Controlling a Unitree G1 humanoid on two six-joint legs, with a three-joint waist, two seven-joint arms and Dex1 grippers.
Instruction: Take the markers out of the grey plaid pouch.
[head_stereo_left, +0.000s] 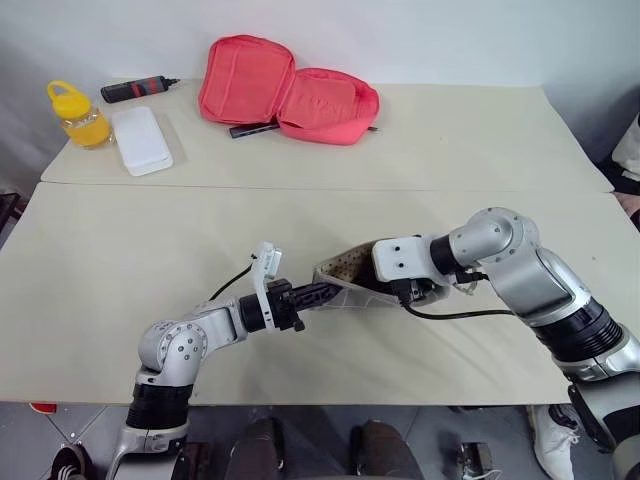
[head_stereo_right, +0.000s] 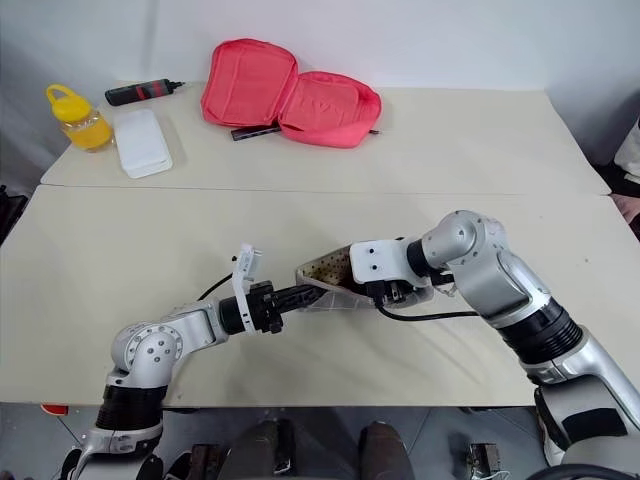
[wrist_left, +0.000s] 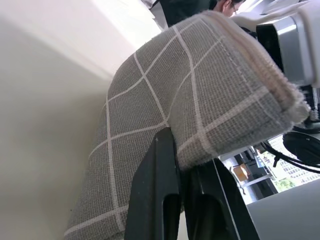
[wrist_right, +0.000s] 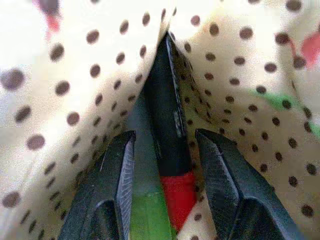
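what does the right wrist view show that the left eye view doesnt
The right wrist view looks inside the pouch: the dotted lining, a dark marker with a red end and a blue-green marker lying between the parted fingers of the right claw.

The left eye view shows the pouch's surroundings: the left claw shut on its edge, the table, and beyond it a coral-red case, a yellow bottle and a white box.

Both views show the grey plaid pouch and the right claw reaching into it.
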